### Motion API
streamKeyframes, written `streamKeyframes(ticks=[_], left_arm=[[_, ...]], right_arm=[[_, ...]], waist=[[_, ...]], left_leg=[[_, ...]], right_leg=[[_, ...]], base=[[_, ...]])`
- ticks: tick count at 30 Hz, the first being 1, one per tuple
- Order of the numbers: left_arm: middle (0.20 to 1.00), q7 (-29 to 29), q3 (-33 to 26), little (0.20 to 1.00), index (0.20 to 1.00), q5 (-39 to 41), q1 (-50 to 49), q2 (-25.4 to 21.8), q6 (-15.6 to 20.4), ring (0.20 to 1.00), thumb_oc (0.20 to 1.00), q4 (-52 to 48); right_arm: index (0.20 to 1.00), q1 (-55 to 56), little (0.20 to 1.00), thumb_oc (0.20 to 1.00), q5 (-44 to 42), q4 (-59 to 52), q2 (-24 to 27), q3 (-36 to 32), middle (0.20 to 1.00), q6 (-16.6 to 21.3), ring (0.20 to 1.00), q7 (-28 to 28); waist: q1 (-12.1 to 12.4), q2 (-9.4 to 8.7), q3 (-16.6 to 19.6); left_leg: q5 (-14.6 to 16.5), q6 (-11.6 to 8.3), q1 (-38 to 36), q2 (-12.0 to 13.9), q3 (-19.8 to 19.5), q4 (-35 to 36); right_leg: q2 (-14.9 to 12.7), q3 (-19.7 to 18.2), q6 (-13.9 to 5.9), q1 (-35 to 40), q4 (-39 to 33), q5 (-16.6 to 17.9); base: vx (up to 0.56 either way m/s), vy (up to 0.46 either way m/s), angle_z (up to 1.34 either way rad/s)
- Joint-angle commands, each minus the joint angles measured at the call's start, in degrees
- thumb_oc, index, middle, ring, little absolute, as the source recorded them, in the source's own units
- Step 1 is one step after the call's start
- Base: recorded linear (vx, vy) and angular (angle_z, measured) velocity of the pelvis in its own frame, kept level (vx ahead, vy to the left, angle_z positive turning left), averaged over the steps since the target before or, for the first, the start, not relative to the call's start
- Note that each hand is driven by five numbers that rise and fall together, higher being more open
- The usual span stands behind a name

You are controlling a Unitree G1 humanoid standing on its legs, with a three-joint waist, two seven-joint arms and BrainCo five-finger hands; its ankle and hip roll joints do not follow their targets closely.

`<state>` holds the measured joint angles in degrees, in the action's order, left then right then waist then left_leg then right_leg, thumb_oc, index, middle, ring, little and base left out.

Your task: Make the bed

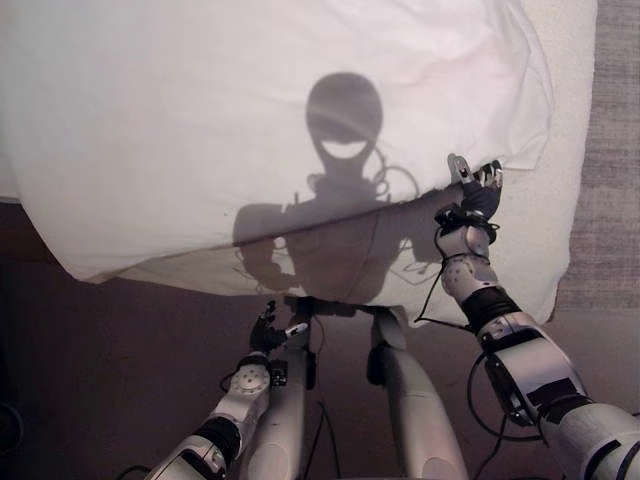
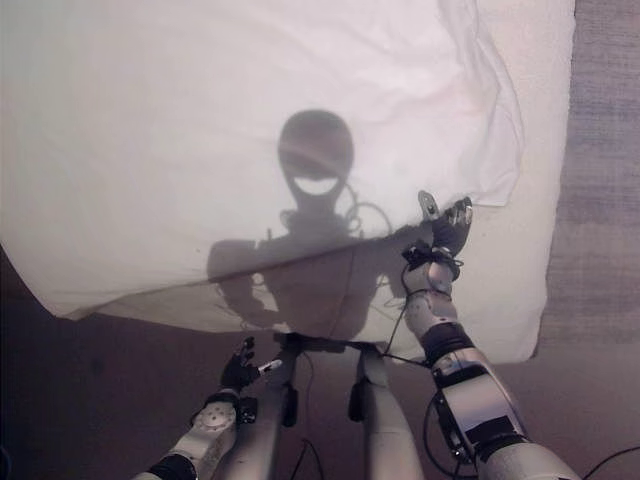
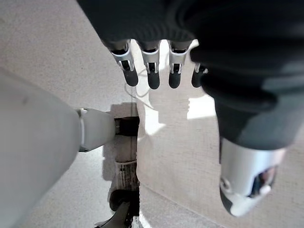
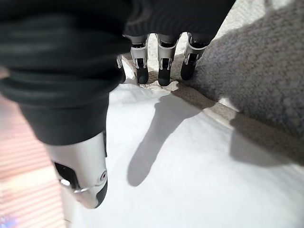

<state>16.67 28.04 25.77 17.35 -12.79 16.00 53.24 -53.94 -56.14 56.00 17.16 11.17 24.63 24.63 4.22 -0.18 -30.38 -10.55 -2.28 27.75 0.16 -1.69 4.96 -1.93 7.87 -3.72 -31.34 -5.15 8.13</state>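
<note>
No readable print or labels anywhere. White duvet (image 1: 250,120) lies spread over most of the bed, near edge loose and rumpled, overhanging the mattress (image 1: 560,150) on the robot's left side; mattress strip bare along the right. Right hand (image 1: 478,195) is at the duvet's near-right edge: fingers (image 4: 164,71) extended and relaxed, tips at the cloth edge, thumb apart, nothing gripped. Bare mattress just past the fingers. Left hand (image 1: 265,335) is low, near the bed's foot, well apart from the duvet; fingers (image 3: 152,71) straight and loose, holding nothing, over the floor.
</note>
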Motion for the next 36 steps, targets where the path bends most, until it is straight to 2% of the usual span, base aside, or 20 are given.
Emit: streamKeyframes(ticks=[1,6,7,8,9,10,12,14,15,21,23,25,26,27,29,31,36], left_arm=[[1.000,-1.0,1.7,1.000,1.000,0.5,-1.8,-0.4,-0.4,1.000,1.000,0.0],[1.000,-0.6,1.9,1.000,1.000,1.3,-1.2,-0.2,-1.5,1.000,1.000,0.4],[1.000,-0.3,1.9,1.000,1.000,1.7,-1.0,0.1,-1.9,1.000,1.000,0.4],[1.000,-0.3,1.9,1.000,1.000,1.7,-1.1,0.0,-1.9,1.000,1.000,0.4],[1.000,0.1,1.6,1.000,1.000,2.1,-1.3,0.3,-2.1,1.000,1.000,-0.2],[1.000,0.1,1.6,1.000,1.000,2.1,-1.3,0.3,-2.1,1.000,1.000,-0.2],[1.000,1.0,1.0,1.000,1.000,1.9,-1.5,0.6,-2.7,1.000,1.000,-0.3],[1.000,1.3,0.8,1.000,1.000,1.7,-1.6,0.7,-2.9,1.000,1.000,-0.1],[1.000,1.7,0.3,1.000,1.000,0.8,-1.7,0.9,-2.9,1.000,1.000,0.4],[1.000,3.0,-0.7,1.000,1.000,-0.1,-2.1,1.5,-2.0,1.000,1.000,0.3],[1.000,3.1,-0.9,1.000,1.000,-0.2,-2.1,1.5,-1.9,1.000,1.000,0.2],[1.000,3.0,-1.1,1.000,1.000,-0.4,-2.3,1.3,-1.5,1.000,1.000,-0.4],[1.000,2.4,-1.2,1.000,1.000,-0.3,-2.5,0.9,-1.2,1.000,1.000,-1.1],[1.000,2.4,-1.2,1.000,1.000,-0.3,-2.6,0.9,-1.2,1.000,1.000,-1.1],[1.000,0.9,-1.4,1.000,1.000,0.0,-3.0,0.2,-1.1,1.000,1.000,-1.5],[1.000,0.0,-1.7,1.000,1.000,0.5,-3.5,-0.2,-1.0,1.000,1.000,-2.0],[1.000,-1.7,-1.9,1.000,1.000,1.6,-3.9,-0.2,-0.8,1.000,1.000,-2.3]], right_arm=[[1.000,-6.3,1.000,1.000,-9.2,1.7,-0.1,-0.6,1.000,-0.8,1.000,-3.1],[1.000,-7.4,1.000,1.000,-15.2,-2.7,-4.3,-1.0,1.000,2.2,1.000,-2.7],[1.000,-5.9,1.000,1.000,-18.8,-7.5,-6.5,-1.1,1.000,4.5,1.000,-3.4],[1.000,-5.6,1.000,1.000,-18.8,-7.9,-6.6,-1.0,1.000,4.6,1.000,-3.3],[1.000,-3.2,1.000,1.000,-20.9,-14.0,-8.0,-0.8,1.000,7.1,1.000,-4.2],[1.000,-2.8,1.000,1.000,-20.8,-14.4,-8.1,-0.7,1.000,7.2,1.000,-4.0],[1.000,2.5,1.000,1.000,-18.2,-22.3,-8.9,1.0,1.000,9.6,1.000,-2.5],[1.000,4.6,1.000,1.000,-16.4,-24.9,-9.0,1.5,1.000,10.1,1.000,-1.6],[1.000,8.6,1.000,1.000,-12.8,-29.2,-8.6,1.9,1.000,10.2,1.000,-0.4],[1.000,18.6,1.000,1.000,-5.2,-33.8,-8.3,-0.8,1.000,11.1,1.000,2.2],[1.000,19.6,1.000,1.000,-5.3,-33.6,-8.1,-1.2,1.000,11.1,1.000,2.1],[1.000,22.5,1.000,1.000,-6.9,-33.8,-8.2,-1.6,1.000,11.0,1.000,0.1],[1.000,24.5,1.000,1.000,-11.2,-32.3,-7.8,-2.0,1.000,10.4,1.000,-4.2],[1.000,24.4,1.000,1.000,-11.5,-32.1,-7.8,-2.1,1.000,10.4,1.000,-4.6],[1.000,25.5,1.000,1.000,-19.9,-28.0,-7.3,-2.4,1.000,8.7,1.000,-11.2],[1.000,25.6,1.000,1.000,-23.5,-25.5,-6.7,-3.0,1.000,7.6,1.000,-14.4],[1.000,23.7,1.000,1.000,-28.2,-21.9,-5.7,-4.0,1.000,6.2,1.000,-18.5]], waist=[[1.8,1.83,0.6],[1.9,1.61,0.6],[1.7,1.31,0.6],[1.6,1.27,0.6],[1.3,0.94,0.6],[1.2,0.93,0.6],[0.5,0.29,0.6],[0.3,-0.03,0.6],[-0.4,-0.52,0.6],[-2.1,-1.01,0.6],[-2.3,-1.02,0.6],[-2.7,-1.03,0.6],[-3.0,-0.97,0.6],[-2.9,-0.97,0.6],[-3.2,-0.90,0.6],[-3.2,-0.73,0.6],[-2.9,-0.16,0.6]], left_leg=[[1.7,-1.74,0.1,-1.3,-0.4,0.0],[1.6,-1.90,0.2,-1.3,-0.6,0.0],[1.6,-1.90,0.3,-1.3,-0.6,0.0],[1.6,-1.90,0.2,-1.4,-0.6,0.0],[1.6,-1.95,0.3,-1.4,-0.5,0.0],[1.5,-1.95,0.3,-1.4,-0.5,0.0],[1.5,-1.93,0.4,-1.4,-0.4,0.0],[1.5,-1.90,0.4,-1.3,-0.4,0.0],[1.5,-1.80,0.7,-1.3,-0.3,0.0],[1.8,-1.38,0.7,-1.4,0.5,0.0],[1.8,-1.34,0.6,-1.5,0.7,0.0],[1.9,-1.31,0.6,-1.5,1.0,0.0],[1.9,-1.24,0.6,-1.5,1.2,0.0],[1.9,-1.24,0.5,-1.5,1.3,0.0],[2.0,-1.22,0.4,-1.6,1.6,0.0],[2.0,-1.23,0.5,-1.6,1.9,0.0],[1.9,-1.25,0.7,-1.6,2.3,0.0]], right_leg=[[-3.8,-0.5,-4.08,1.0,5.3,1.2],[-3.8,-0.2,-4.09,1.1,5.3,1.1],[-3.9,-0.2,-4.08,1.0,5.4,1.1],[-3.9,-0.2,-4.08,1.0,5.4,1.0],[-4.0,-0.1,-4.09,0.9,5.4,1.1],[-4.0,-0.1,-4.09,1.0,5.5,1.0],[-4.1,-0.3,-4.11,0.8,5.5,1.1],[-4.1,-0.3,-4.13,0.8,5.6,1.2],[-4.2,-0.4,-4.17,0.5,5.6,1.2],[-4.3,-1.1,-4.49,0.3,5.5,1.6],[-4.3,-1.2,-4.57,0.2,5.4,1.7],[-4.4,-1.5,-4.74,0.1,5.3,1.9],[-4.3,-1.8,-4.86,-0.1,5.2,2.1],[-4.3,-1.8,-4.86,-0.1,5.2,2.1],[-4.2,-2.3,-4.91,-0.3,5.1,2.2],[-4.1,-2.6,-4.94,-0.5,5.0,2.3],[-3.9,-3.2,-4.95,-1.1,5.0,2.3]], base=[[0.01,-0.016,0.04],[0.00,0.000,0.00],[0.00,0.000,0.00],[0.00,0.000,0.00],[0.00,0.000,0.00],[0.00,0.000,0.00],[-0.01,0.014,0.04],[-0.01,0.011,0.05],[-0.01,0.015,0.06],[-0.01,0.020,0.01],[-0.01,0.041,-0.05],[-0.01,0.036,-0.05],[-0.01,0.015,-0.05],[-0.01,0.023,-0.11],[-0.01,0.019,-0.16],[-0.01,0.007,-0.10],[0.00,-0.007,-0.09]])
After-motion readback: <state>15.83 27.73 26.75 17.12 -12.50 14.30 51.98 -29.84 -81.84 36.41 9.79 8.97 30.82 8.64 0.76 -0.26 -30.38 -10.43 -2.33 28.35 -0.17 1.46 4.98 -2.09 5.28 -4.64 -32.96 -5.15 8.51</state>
